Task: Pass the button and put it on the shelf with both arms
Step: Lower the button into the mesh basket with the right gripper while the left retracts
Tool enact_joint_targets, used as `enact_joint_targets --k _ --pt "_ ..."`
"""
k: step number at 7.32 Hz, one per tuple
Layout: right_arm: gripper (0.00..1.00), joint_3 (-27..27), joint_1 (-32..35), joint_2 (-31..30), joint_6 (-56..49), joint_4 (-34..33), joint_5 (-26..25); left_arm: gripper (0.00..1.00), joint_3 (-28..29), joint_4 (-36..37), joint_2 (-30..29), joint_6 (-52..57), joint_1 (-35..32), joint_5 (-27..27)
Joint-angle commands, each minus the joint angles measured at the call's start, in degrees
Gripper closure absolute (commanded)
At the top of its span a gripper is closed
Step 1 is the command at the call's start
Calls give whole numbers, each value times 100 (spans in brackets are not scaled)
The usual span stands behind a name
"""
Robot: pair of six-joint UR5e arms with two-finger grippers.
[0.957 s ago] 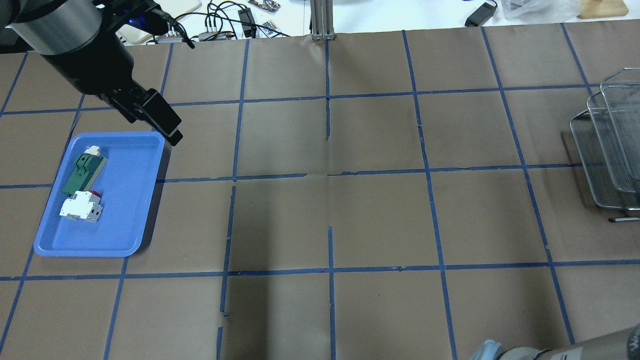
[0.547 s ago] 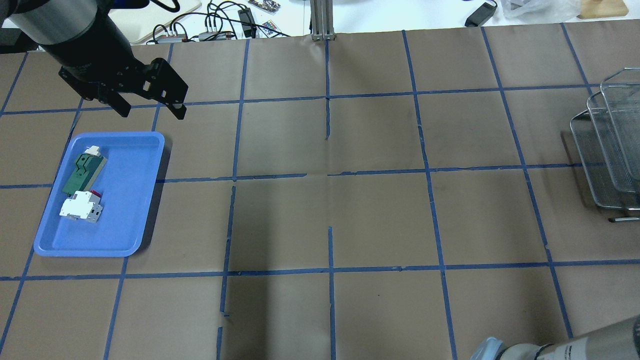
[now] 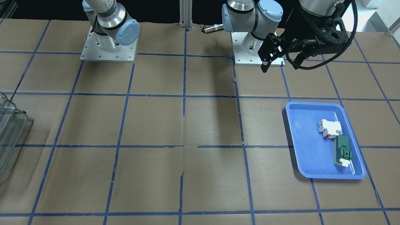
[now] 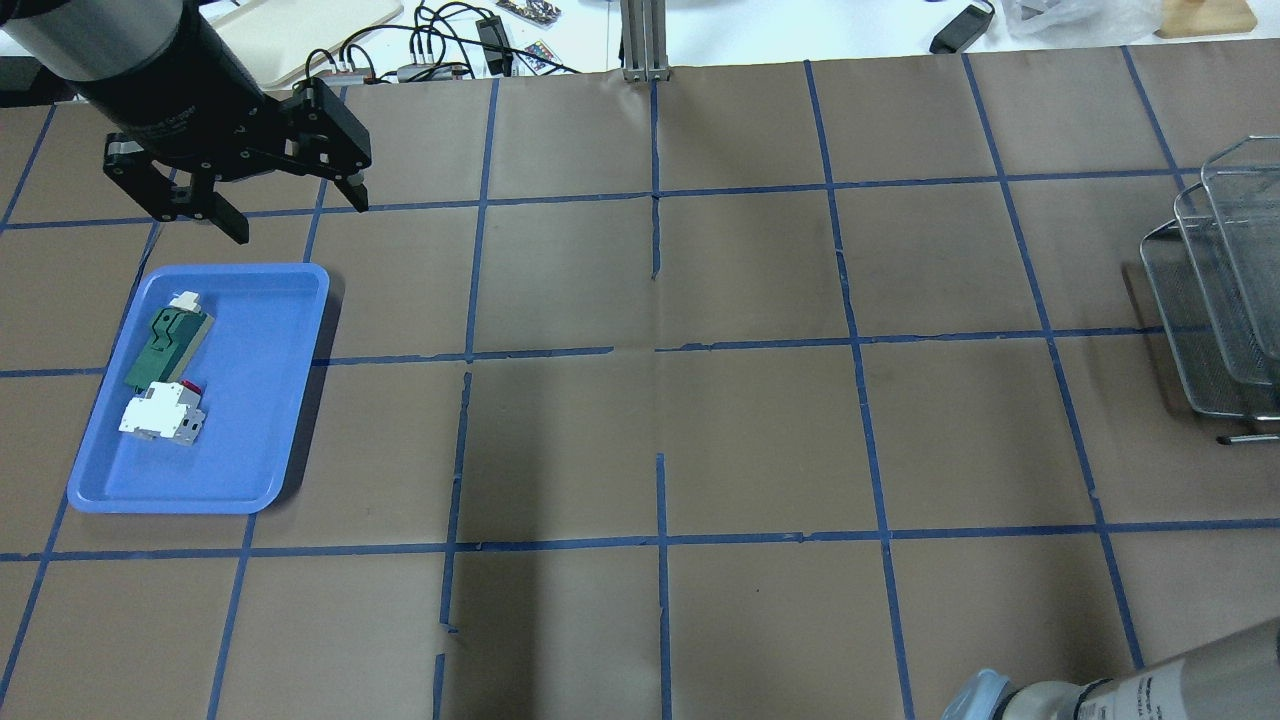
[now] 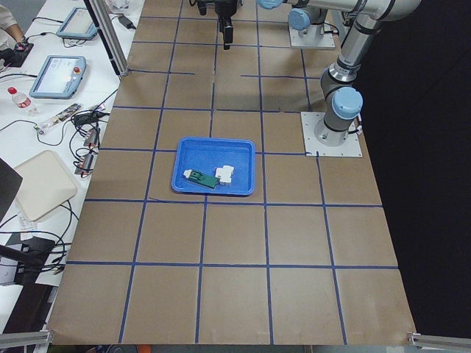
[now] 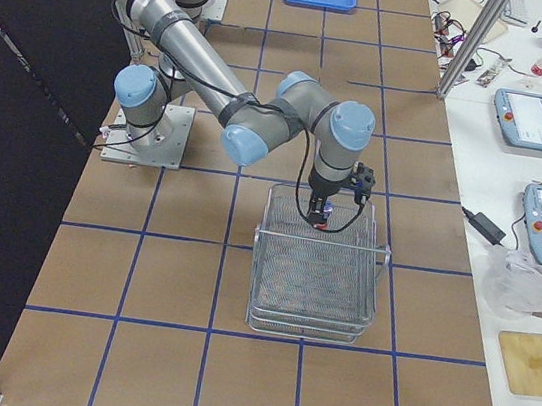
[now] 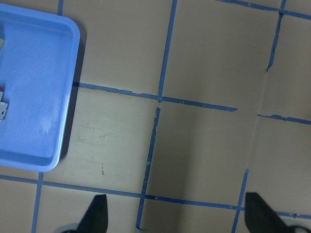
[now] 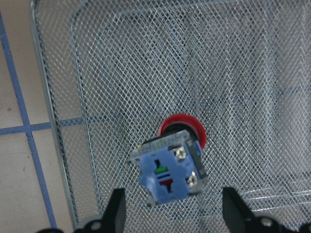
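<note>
The button (image 8: 170,167) stands with its red cap down on the mesh of the shelf (image 8: 121,73), its blue-white block facing the right wrist camera. My right gripper (image 8: 175,213) is open; its fingers stand on either side of the button with a gap to each. In the exterior right view the right gripper (image 6: 320,215) hangs over the far end of the shelf's (image 6: 316,280) top tier. The shelf (image 4: 1215,330) is at the table's right edge. My left gripper (image 4: 292,210) is open and empty, above the table beyond the tray's far corner.
A blue tray (image 4: 250,400) at the left holds a white block (image 4: 155,410) and a green flat part (image 4: 165,345). It also shows in the front view (image 3: 306,140). Cables and devices lie past the table's far edge (image 4: 450,50). Both arm bases stand at the robot's side (image 3: 107,50).
My left gripper has moved away from the tray's far right corner toward the far edge and turned, so that its spread fingers now show. The right arm's elbow shifted slightly.
</note>
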Motion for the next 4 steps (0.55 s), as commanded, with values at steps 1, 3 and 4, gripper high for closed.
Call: enact_joint_targets --k 1,3,4 --pt "0 -38 -4 -81 11 111 -6 0 -48 -49 46 -100 -25 3" --pt "0 -47 -4 -396 11 531 11 0 -48 -49 64 -83 -25 12" --pt "0 -47 49 -729 37 890 37 0 -40 -49 64 -83 -25 21"
